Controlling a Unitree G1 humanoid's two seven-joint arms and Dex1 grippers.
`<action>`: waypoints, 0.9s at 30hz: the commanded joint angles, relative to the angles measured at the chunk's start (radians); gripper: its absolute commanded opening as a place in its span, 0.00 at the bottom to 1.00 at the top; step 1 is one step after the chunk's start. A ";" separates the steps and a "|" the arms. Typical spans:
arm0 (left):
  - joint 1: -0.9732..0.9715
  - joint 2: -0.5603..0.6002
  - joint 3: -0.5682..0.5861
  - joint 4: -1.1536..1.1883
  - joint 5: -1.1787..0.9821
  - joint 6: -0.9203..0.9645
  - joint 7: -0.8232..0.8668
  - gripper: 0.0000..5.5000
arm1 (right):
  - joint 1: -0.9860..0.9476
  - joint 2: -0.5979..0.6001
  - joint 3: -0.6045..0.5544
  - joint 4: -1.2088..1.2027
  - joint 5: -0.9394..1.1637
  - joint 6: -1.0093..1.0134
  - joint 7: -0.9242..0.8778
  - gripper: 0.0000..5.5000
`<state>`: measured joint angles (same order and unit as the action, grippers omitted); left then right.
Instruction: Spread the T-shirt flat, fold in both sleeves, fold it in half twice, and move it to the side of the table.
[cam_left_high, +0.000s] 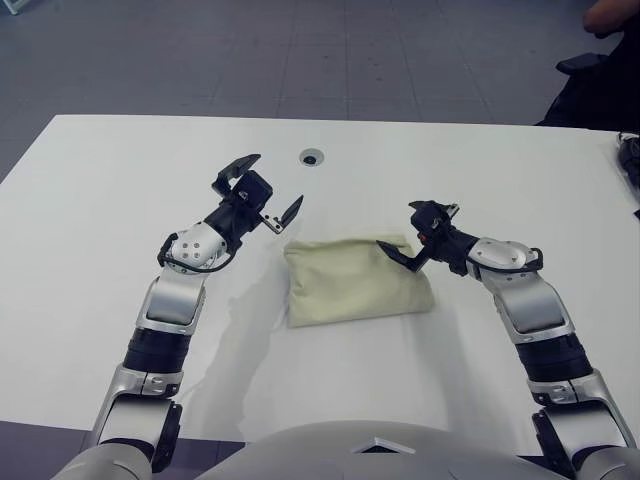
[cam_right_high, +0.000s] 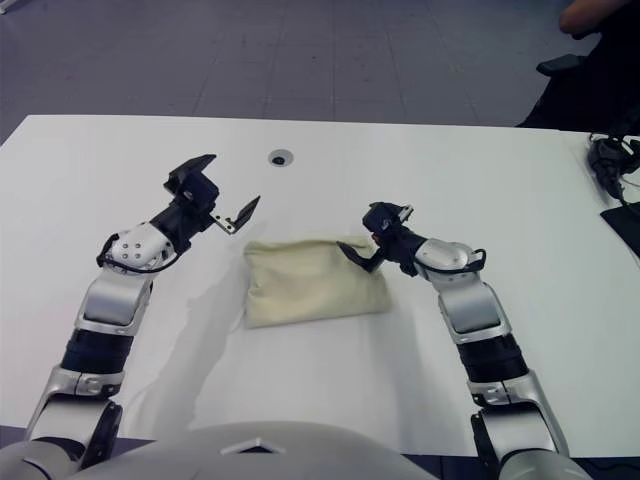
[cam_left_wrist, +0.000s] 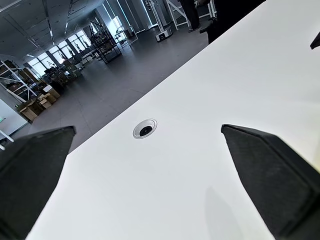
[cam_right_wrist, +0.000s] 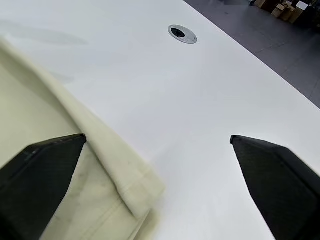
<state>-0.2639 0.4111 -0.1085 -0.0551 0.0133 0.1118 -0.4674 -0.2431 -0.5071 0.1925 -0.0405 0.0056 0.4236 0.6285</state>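
Note:
The pale yellow T-shirt (cam_left_high: 355, 280) lies folded into a compact rectangle in the middle of the white table (cam_left_high: 120, 200). My left gripper (cam_left_high: 266, 187) hangs open just off the shirt's far left corner, raised above the table, with nothing between its fingers (cam_left_wrist: 270, 170). My right gripper (cam_left_high: 415, 232) is open at the shirt's far right corner. One of its fingers (cam_left_high: 392, 250) sits over the edge of the cloth. In the right wrist view the shirt's folded corner (cam_right_wrist: 100, 165) lies beside the lower finger (cam_right_wrist: 40, 170), and the jaws hold nothing.
A round cable grommet (cam_left_high: 312, 156) is set in the table behind the shirt. Dark cables and gear (cam_right_high: 610, 160) lie at the table's far right edge. Bare tabletop runs along the left and the front.

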 joint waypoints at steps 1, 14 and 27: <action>0.007 -0.005 -0.004 -0.002 -0.008 -0.004 -0.017 0.98 | -0.013 0.003 0.016 0.038 -0.022 -0.013 -0.003 0.98; 0.023 -0.006 -0.008 -0.021 -0.005 0.001 -0.028 0.98 | -0.052 0.043 -0.010 0.112 -0.037 -0.022 -0.063 0.98; 0.051 0.006 -0.034 -0.047 -0.004 -0.032 -0.075 0.98 | -0.079 0.090 -0.038 0.145 -0.038 -0.004 -0.121 0.98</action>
<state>-0.2245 0.4099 -0.1372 -0.0946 0.0049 0.0849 -0.5347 -0.3063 -0.4238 0.1621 0.0947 -0.0273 0.4103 0.5164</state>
